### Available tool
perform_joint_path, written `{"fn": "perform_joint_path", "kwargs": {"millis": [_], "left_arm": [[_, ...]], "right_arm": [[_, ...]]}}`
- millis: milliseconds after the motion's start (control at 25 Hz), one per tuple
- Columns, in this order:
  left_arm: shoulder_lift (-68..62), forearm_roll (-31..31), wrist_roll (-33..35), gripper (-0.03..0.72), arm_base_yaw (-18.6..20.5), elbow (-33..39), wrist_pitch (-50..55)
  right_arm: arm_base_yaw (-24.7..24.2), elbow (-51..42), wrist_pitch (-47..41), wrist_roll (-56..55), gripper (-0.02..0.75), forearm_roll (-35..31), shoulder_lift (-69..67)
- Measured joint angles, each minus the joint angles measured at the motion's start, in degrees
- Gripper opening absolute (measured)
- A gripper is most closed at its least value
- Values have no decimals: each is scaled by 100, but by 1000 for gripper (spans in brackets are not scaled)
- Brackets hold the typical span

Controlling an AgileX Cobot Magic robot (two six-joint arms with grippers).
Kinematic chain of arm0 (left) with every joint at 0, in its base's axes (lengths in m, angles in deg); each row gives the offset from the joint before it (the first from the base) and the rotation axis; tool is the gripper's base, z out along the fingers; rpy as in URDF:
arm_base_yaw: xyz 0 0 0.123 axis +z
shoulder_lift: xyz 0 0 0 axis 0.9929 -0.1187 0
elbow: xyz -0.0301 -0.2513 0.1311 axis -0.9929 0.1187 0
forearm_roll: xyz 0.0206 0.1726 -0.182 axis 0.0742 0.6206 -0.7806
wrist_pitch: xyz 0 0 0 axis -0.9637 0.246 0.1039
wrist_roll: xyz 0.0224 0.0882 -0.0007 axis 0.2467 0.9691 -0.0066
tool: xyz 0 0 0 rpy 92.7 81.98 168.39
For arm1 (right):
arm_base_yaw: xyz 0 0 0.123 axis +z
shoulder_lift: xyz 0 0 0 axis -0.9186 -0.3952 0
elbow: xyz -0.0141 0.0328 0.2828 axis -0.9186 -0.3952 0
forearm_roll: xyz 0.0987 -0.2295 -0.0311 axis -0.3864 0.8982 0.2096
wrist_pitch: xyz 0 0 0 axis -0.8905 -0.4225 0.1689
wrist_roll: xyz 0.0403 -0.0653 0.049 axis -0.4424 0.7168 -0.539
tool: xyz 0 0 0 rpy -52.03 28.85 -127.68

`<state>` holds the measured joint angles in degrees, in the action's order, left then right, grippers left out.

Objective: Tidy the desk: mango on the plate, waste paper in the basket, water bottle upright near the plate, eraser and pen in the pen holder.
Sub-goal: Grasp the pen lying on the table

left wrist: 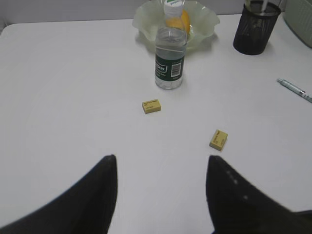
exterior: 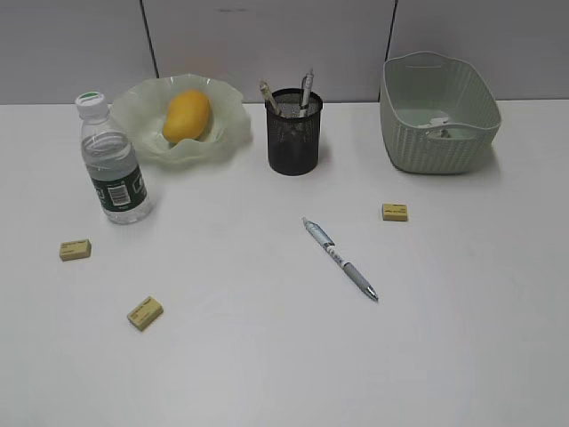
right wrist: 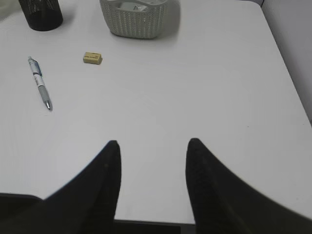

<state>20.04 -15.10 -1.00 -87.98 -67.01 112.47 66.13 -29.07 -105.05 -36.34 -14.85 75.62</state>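
Observation:
The mango (exterior: 187, 115) lies in the ruffled green plate (exterior: 147, 133). Beside the plate the water bottle (exterior: 110, 161) stands upright. Two pens stick out of the black mesh pen holder (exterior: 293, 132). Another pen (exterior: 340, 258) lies flat mid-desk. Three yellow erasers rest on the desk: one far left (exterior: 76, 249), one front left (exterior: 145, 312), one right (exterior: 395, 212). Waste paper (exterior: 442, 127) sits in the basket (exterior: 436, 111). My left gripper (left wrist: 161, 158) hangs open above bare desk, short of two erasers (left wrist: 218, 139). My right gripper (right wrist: 153, 143) is open over the desk's near edge, holding nothing.
Neither arm shows in the exterior view. A grey partition wall (exterior: 267, 44) runs behind the desk. The desk's right edge (right wrist: 287, 73) shows in the right wrist view.

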Motion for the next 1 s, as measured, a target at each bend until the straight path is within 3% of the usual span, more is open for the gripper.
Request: {"fn": "perform_joint_path", "kwargs": {"millis": [400,1000], "left_arm": [[0,68,0,417,0,0,0],[0,114,0,382,0,0,0]], "right_arm": [[0,655,0,128,352,-164,-1788],[116,3166,-263,286,351,-154,-6272]]}}
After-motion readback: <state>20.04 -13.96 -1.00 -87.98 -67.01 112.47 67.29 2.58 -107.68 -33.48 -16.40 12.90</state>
